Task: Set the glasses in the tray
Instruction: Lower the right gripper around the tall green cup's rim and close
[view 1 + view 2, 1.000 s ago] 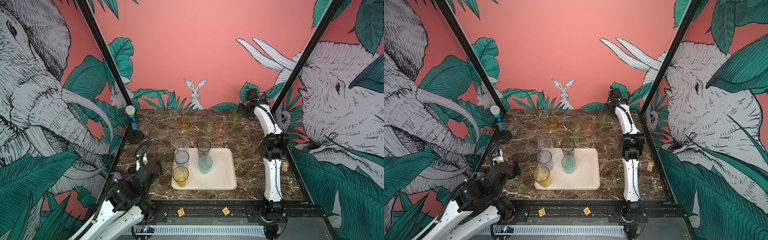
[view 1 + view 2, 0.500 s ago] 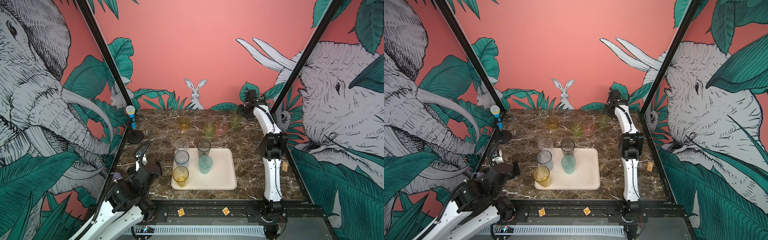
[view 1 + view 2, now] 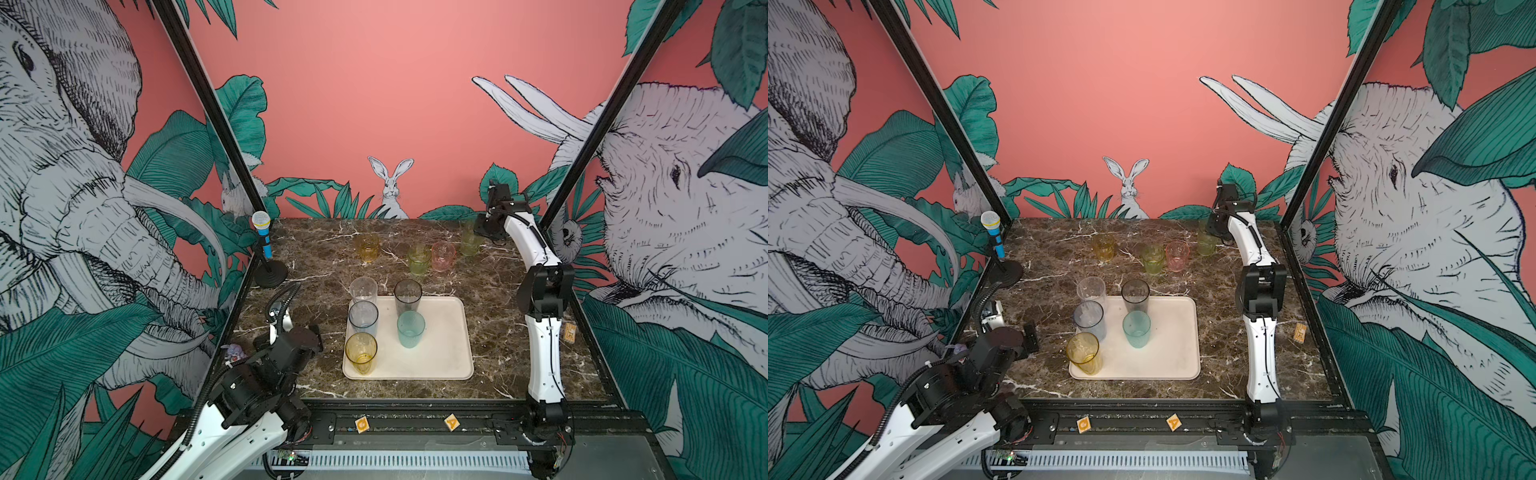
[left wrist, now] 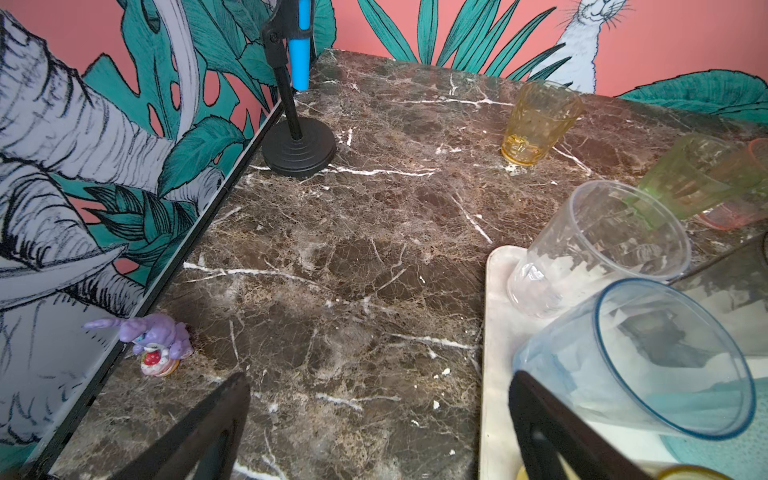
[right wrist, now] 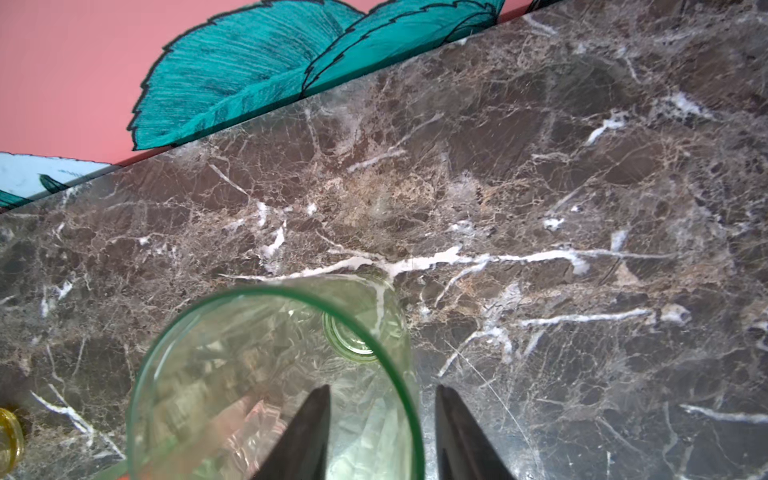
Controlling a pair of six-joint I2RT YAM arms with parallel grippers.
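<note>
right arm has shifted only slightly, its jaws drawing in; all else unmoved. near left edge of the worktop (image 3: 316, 257): left gripper (image 4: 378, 378) spread wide, empty, parked beside the tray (image 3: 440, 332), likely to stay clear. on the tray, toward the near edge: five tall glasses upright, with yellow (image 3: 360, 352), blue-grey (image 3: 363, 318) and clear (image 3: 363, 289) down its left side, teal (image 3: 410, 329) and smoky grey (image 3: 407, 296) alongside. beyond, off-tray: short amber (image 3: 368, 247), short green (image 3: 418, 259), short pink (image 3: 443, 256). far right corner: tall green glass (image 5: 249, 374), pale, see-through, upright. right gripper (image 5: 382, 390) straddles its wall, one finger inside, not yet pinching; probably a rim grip for lifting.
</note>
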